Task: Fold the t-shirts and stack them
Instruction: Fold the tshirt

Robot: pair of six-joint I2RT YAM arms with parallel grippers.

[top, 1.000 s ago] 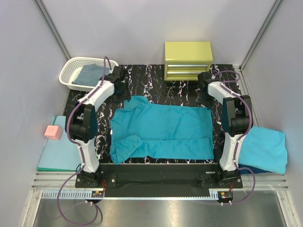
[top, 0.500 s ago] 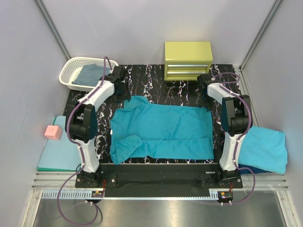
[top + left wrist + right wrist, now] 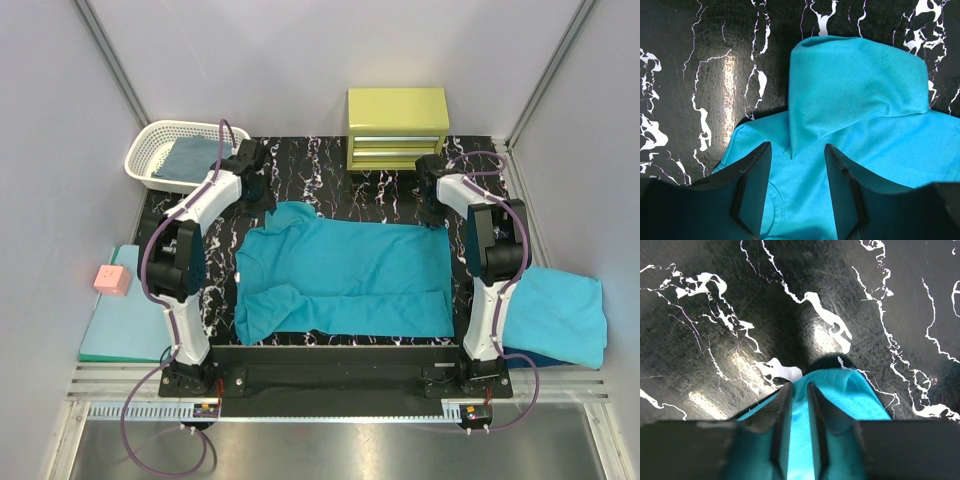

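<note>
Teal cloth fills the middle of the top view: we see the shirt (image 3: 340, 275) spread flat on the black marbled table (image 3: 320, 170), neck to the left, hem to the right. The left gripper (image 3: 255, 185) sits at its far left corner and the right gripper (image 3: 436, 200) at its far right corner. A white basket (image 3: 150, 145) holding a grey-blue cloth stands far left, and a yellow-green drawer chest (image 3: 397, 128) far centre. Off the table on the right lies a bright teal-blue shirt (image 3: 565, 315), folded, with a dark shirt (image 3: 525, 355) showing under its near edge. On the left a pink block (image 3: 112, 280) rests on a mint clipboard (image 3: 125, 325).

From the left wrist we look down on the shirt (image 3: 860, 90), a flap of it folded over onto itself. The left gripper (image 3: 797, 150) stands about half open, its fingers (image 3: 754, 192) apart above the cloth, pinching nothing that we can see.

From the right wrist we find the right gripper (image 3: 799, 387) drawn nearly together at the shirt (image 3: 850, 390) corner, with a thin strip of teal caught between the jaws and bare table beyond.
</note>
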